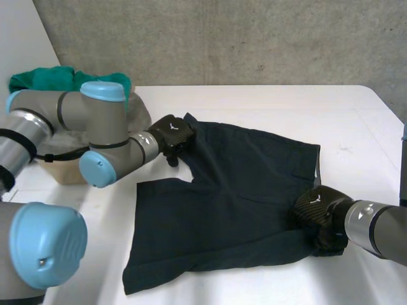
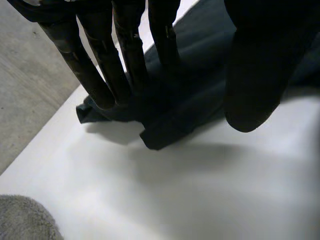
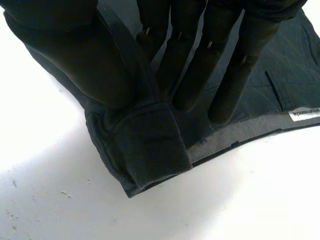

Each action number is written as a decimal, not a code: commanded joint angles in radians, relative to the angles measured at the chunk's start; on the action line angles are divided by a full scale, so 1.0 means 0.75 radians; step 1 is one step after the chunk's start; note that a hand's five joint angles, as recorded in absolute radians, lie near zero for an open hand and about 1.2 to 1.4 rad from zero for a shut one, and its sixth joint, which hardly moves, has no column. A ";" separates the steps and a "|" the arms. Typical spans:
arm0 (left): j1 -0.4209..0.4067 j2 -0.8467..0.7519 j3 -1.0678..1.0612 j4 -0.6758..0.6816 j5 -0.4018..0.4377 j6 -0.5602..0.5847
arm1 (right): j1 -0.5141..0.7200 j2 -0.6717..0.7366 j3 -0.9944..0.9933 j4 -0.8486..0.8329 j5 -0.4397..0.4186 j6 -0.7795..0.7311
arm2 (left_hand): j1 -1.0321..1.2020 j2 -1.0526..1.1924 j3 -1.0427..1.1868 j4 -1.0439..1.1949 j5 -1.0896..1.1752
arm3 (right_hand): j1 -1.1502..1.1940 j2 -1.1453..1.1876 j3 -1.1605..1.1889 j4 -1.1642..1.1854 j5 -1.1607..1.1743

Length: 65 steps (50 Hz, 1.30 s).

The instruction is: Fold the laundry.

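Dark navy shorts (image 1: 222, 203) lie spread flat on the white table (image 1: 267, 101). My left hand (image 1: 170, 135) is at their far left corner. There its fingers (image 2: 100, 65) reach down onto the bunched cloth edge (image 2: 170, 125), while the thumb (image 2: 255, 75) stands apart above it. At the near right corner, on the waistband, is my right hand (image 1: 318, 213). Its thumb (image 3: 85, 55) and fingers pinch the waistband corner (image 3: 145, 150), which is rolled over between them.
A beige basket (image 1: 63, 171) at the far left holds a green cloth (image 1: 57, 77) and a grey towel (image 1: 137, 111), close behind my left arm. A white label (image 3: 304, 114) shows inside the waistband. A concrete wall stands behind the table.
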 commanded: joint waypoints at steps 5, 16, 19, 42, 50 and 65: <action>-0.013 -0.057 0.080 0.043 -0.049 0.064 | -0.020 -0.051 0.042 -0.036 -0.009 0.006 | 0.130 0.131 0.128 0.126 0.131 | 0.356 0.301 0.279 0.267 0.276; -0.054 -0.135 0.168 -0.020 -0.137 0.266 | -0.045 -0.083 0.060 -0.040 -0.038 0.004 | 0.169 0.170 0.167 0.165 0.170 | 0.356 0.301 0.279 0.267 0.276; -0.069 -0.157 0.201 -0.022 -0.143 0.303 | -0.049 -0.091 0.066 -0.036 -0.042 0.004 | 0.216 0.217 0.214 0.212 0.217 | 0.356 0.301 0.279 0.267 0.276; -0.165 -0.300 0.387 0.025 -0.340 0.608 | -0.170 -0.202 0.146 -0.031 -0.130 0.006 | 0.964 0.964 0.962 0.959 0.965 | 0.356 0.301 0.279 0.267 0.276; -0.128 -0.024 0.034 0.016 -0.423 0.426 | -0.174 -0.231 0.169 -0.027 -0.158 0.006 | 0.964 0.964 0.962 0.959 0.965 | 0.356 0.301 0.279 0.267 0.276; -0.138 0.295 -0.261 -0.057 -0.671 0.217 | -0.006 -0.224 0.148 -0.103 -0.130 0.104 | -0.558 -0.558 -0.560 -0.563 -0.557 | 0.356 0.301 0.279 0.267 0.276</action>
